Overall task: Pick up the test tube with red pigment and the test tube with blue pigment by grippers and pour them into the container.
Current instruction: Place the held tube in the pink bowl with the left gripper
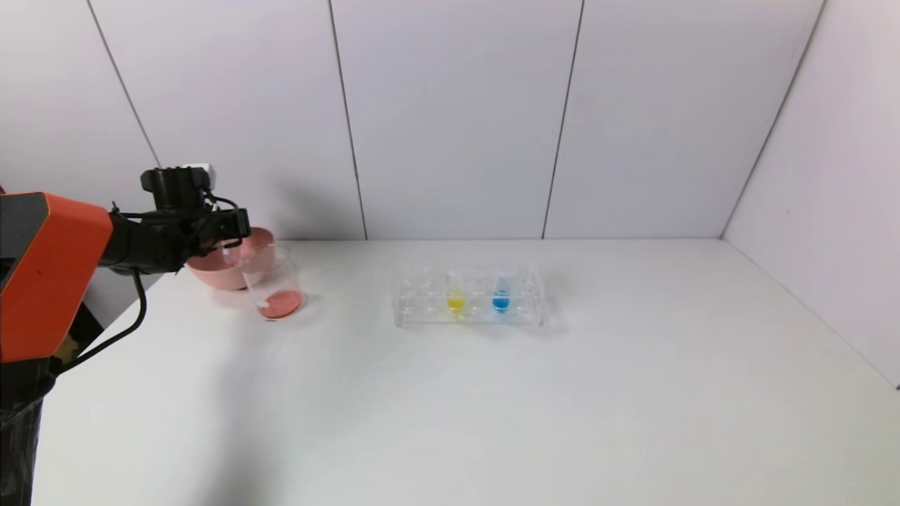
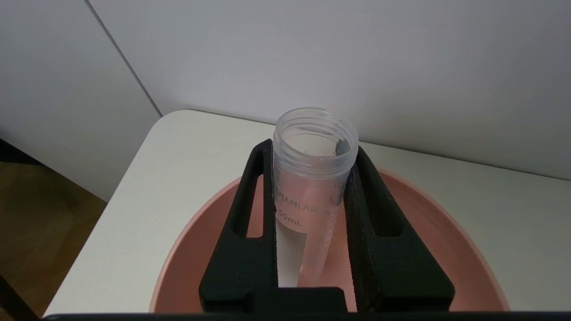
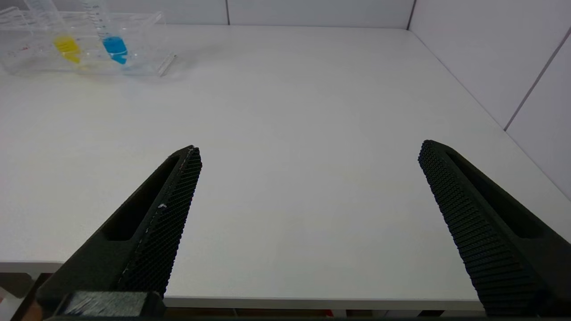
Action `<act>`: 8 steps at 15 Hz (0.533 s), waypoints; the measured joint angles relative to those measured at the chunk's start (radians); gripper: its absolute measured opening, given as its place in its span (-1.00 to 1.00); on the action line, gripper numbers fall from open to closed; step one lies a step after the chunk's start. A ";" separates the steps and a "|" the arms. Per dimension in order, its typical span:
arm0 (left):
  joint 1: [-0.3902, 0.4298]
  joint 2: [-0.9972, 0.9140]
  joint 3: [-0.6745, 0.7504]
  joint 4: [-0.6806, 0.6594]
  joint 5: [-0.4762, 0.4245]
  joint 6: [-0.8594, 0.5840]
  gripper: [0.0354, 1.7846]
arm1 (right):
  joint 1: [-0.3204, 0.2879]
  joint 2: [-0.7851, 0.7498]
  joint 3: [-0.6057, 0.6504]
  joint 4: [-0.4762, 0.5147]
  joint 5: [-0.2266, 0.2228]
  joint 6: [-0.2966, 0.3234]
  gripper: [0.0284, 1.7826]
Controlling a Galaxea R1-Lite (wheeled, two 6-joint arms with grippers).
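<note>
My left gripper (image 1: 235,225) (image 2: 312,149) is shut on a clear graduated test tube (image 2: 312,178) and holds it above the pink bowl (image 1: 211,273) (image 2: 192,249). The tube's open mouth shows, and I see no pigment inside it. Just right of the bowl stands the container (image 1: 274,284), a clear beaker with red-pink pigment at its bottom. The test tube with blue pigment (image 1: 500,295) (image 3: 113,44) stands in the clear rack (image 1: 411,309). My right gripper (image 3: 310,147) hangs open over the table's near edge, with nothing between its fingers.
A yellow-tipped tube (image 1: 455,299) (image 3: 67,47) stands in the rack beside the blue one. The white table (image 1: 492,407) is walled at the back and on the right. The bowl sits near the table's far left corner.
</note>
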 joint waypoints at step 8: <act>0.011 0.002 -0.008 0.001 -0.011 0.000 0.37 | 0.000 0.000 0.000 0.000 0.000 0.000 0.99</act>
